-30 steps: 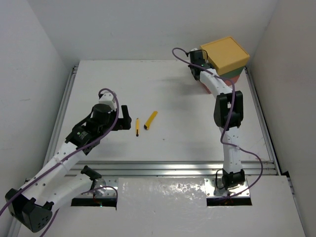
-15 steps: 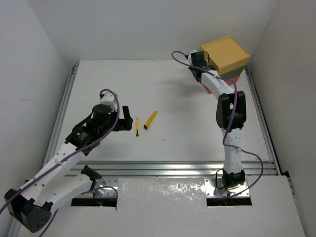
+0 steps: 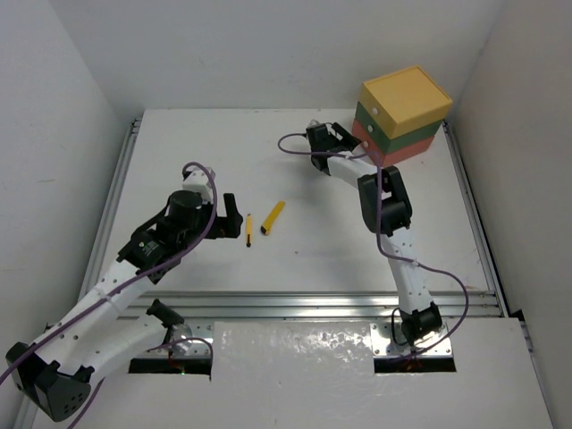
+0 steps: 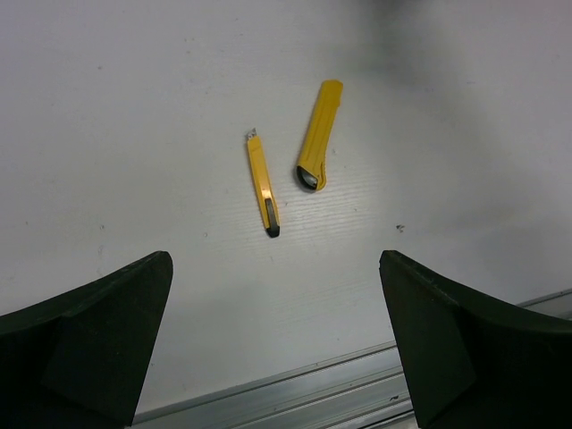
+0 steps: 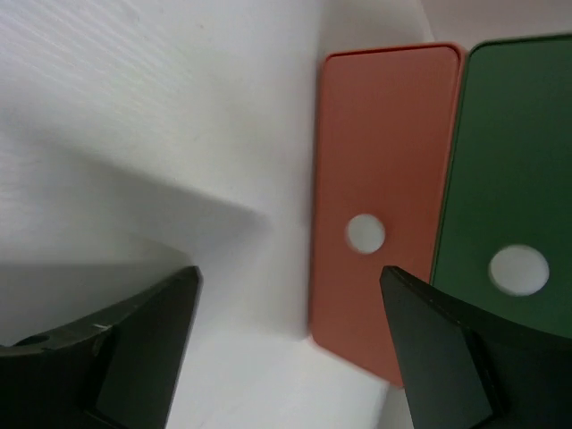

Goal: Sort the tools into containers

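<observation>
Two tools lie mid-table: a thin yellow-black tool (image 3: 248,229) (image 4: 263,186) and a flat yellow cutter (image 3: 273,217) (image 4: 319,136) just right of it. My left gripper (image 3: 234,217) (image 4: 281,349) hovers open just left of them, with nothing between its fingers. The containers stand stacked at the far right: yellow (image 3: 407,94) on top, green (image 3: 399,134) (image 5: 509,170) in the middle, red-orange (image 3: 393,154) (image 5: 384,179) at the bottom, all pushed in. My right gripper (image 3: 342,141) (image 5: 286,349) is open and empty, a short way left of the red-orange drawer's white knob (image 5: 365,233).
An aluminium rail (image 3: 304,304) (image 4: 340,393) runs along the near table edge. White walls close in the left, back and right sides. The green drawer's white knob (image 5: 518,270) shows beside my right fingertip.
My right gripper has opened and drawn back left, away from the drawer stack. The left arm has edged slightly right toward the two yellow tools.
</observation>
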### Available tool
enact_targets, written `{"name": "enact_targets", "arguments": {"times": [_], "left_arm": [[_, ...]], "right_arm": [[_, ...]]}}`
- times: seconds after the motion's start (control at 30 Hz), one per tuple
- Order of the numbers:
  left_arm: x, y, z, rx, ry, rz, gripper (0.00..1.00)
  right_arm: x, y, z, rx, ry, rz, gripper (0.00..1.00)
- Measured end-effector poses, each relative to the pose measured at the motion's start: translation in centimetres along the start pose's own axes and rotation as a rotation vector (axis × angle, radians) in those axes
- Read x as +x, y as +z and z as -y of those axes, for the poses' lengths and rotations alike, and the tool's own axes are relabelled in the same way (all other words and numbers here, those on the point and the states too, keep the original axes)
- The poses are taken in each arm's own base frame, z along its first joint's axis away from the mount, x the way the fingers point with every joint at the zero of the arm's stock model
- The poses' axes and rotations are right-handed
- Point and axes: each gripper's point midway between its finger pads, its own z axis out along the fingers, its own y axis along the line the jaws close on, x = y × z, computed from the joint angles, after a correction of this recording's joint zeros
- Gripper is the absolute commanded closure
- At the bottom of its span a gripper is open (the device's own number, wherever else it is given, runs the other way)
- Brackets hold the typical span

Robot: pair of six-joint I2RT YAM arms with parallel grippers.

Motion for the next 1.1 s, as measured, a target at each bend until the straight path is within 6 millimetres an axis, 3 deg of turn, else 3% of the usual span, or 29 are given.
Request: {"name": "enact_targets", "arguments": {"times": [0.1,0.4,0.7,0.83,1.1], "left_arm": [[0.0,0.0,0.1,0.003,0.000,-0.001,0.00],[0.0,0.0,0.2,0.008,0.001,-0.002,0.00],[0.0,-0.2,0.5,0.024,0.005,0.001,0.00],[0.1,-0.3,0.6,0.026,0.006,0.001,0.00],[0.0,-0.3,0.6,0.028,0.006,0.004,0.00]], "right_arm": [[0.4,1.7,1.0,0.095,-0.060,-0.042,0.18],[0.7,4.1,2.1,0.199,-0.135,-0.068,0.27],[1.6,5.1,2.9,0.243,-0.169,-0.093,0.35],[1.9,5.3,2.9,0.252,-0.182,-0.101,0.44],[2.6,5.5,2.6,0.268,-0.198,-0.112,0.48]]}}
